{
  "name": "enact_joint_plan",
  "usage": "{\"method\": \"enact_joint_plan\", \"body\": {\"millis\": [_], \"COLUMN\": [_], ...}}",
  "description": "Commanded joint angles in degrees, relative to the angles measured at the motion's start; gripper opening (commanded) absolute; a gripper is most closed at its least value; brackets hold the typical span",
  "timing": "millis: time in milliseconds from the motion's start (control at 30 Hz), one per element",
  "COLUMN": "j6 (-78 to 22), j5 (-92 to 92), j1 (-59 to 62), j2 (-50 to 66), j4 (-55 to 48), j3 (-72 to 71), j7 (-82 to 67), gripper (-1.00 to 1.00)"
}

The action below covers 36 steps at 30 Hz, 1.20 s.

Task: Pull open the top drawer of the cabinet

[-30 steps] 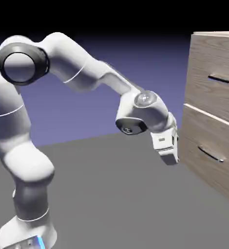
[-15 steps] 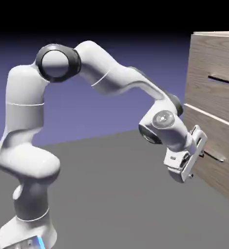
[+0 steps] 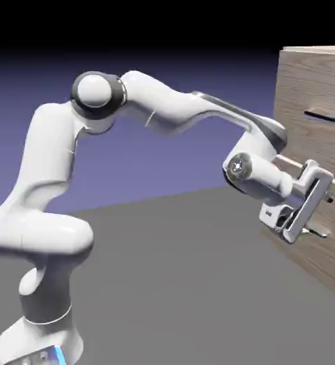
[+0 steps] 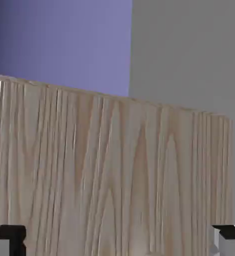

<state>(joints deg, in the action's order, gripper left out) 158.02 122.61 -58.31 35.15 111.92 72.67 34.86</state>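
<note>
The claw (image 4: 120,240) is wide open, holding nothing. It is near the bottom drawer (image 3: 314,207) and partly hides that drawer's handle (image 3: 316,232). The top drawer (image 3: 309,93) is shut, higher up than the claw, on the cabinet (image 3: 284,132).

So the cabinet (image 3: 309,82) at the exterior view's right is light brown wood grain with a pale seam, and its upper bar handle (image 3: 326,117) is dark. Arm's (image 3: 49,153) mostly glossy white with dark grey joints, floor's (image 3: 163,278) plain grey, backdrop's (image 3: 170,150) blue-violet fading to black up top.
</note>
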Motion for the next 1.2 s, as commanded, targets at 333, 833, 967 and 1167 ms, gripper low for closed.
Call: {"method": "enact_joint_plan", "body": {"millis": [333,833,967,1167], "j6": [-3.57,-2.66,-4.69,-7.28], "j5": [27.41,29.81,30.64,30.82], "j1": [-12.88,-8.47,-15.91,-28.14], "j2": [15.16,19.01,17.47,16.55], "j4": [-10.97,-18.85,-10.54,1.81], "j3": [16.25,14.95,19.51,27.75], "j7": [-1.7,1.19,-1.42,-4.0], "gripper": [0.0,-1.0,-1.0,-1.0]}}
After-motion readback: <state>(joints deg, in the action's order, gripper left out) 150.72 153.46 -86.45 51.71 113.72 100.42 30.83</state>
